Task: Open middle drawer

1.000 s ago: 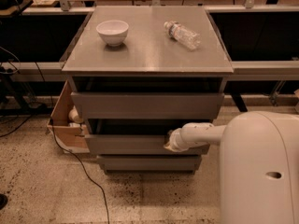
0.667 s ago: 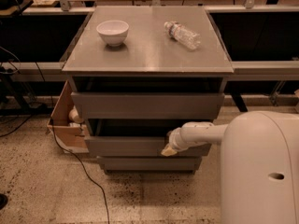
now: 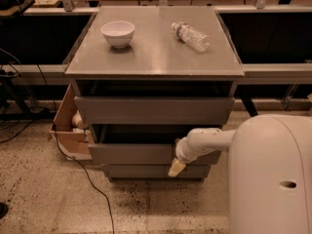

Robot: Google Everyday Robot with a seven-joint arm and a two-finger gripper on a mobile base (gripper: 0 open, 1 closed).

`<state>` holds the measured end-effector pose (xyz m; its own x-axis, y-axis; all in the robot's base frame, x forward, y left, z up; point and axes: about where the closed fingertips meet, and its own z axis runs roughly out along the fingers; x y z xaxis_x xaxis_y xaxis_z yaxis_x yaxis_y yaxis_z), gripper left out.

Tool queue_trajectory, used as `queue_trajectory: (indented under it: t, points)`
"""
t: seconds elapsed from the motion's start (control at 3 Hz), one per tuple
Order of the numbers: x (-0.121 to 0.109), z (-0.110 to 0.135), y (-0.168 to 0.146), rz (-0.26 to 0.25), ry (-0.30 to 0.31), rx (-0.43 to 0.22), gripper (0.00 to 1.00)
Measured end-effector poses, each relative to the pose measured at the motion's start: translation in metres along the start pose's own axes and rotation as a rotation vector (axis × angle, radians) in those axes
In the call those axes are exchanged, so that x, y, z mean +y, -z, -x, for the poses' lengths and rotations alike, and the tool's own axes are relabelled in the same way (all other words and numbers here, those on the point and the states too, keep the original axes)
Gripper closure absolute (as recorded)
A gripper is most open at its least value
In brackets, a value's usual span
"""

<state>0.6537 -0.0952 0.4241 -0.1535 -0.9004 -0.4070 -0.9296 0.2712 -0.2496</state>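
**Gripper (image 3: 177,167) hangs at the drawer fronts**

Robot's white body (image 3: 270,179) fills the space right of the gripper, with the grey cabinet (image 3: 156,62) behind. The middle drawer (image 3: 131,154) sits just behind and left, its front pulled slightly forward. The gripper is spread. Well above lie a bottle (image 3: 191,36) and a bowl (image 3: 118,33).

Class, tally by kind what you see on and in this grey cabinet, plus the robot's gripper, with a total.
Round white bowl on the top: 1
Clear plastic bottle lying on the top: 1
Grey flat-fronted drawers: 3 (top drawer, middle drawer, bottom drawer)
Cream gripper, before the middle drawer's lower edge: 1
Total: 6
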Motion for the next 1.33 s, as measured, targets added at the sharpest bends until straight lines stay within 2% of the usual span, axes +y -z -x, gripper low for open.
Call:
queue_trajectory:
  t: [0.33, 0.67, 1.0, 1.33]
  points:
    - [0.032, -0.01, 0.002, 0.112, 0.035, 0.064, 0.39]
    - [0.04, -0.012, 0.009, 0.143, 0.046, 0.084, 0.63]
    - [0.038, -0.008, 0.017, 0.143, 0.046, 0.084, 0.65]
    - [0.036, -0.005, 0.023, 0.143, 0.046, 0.084, 0.46]
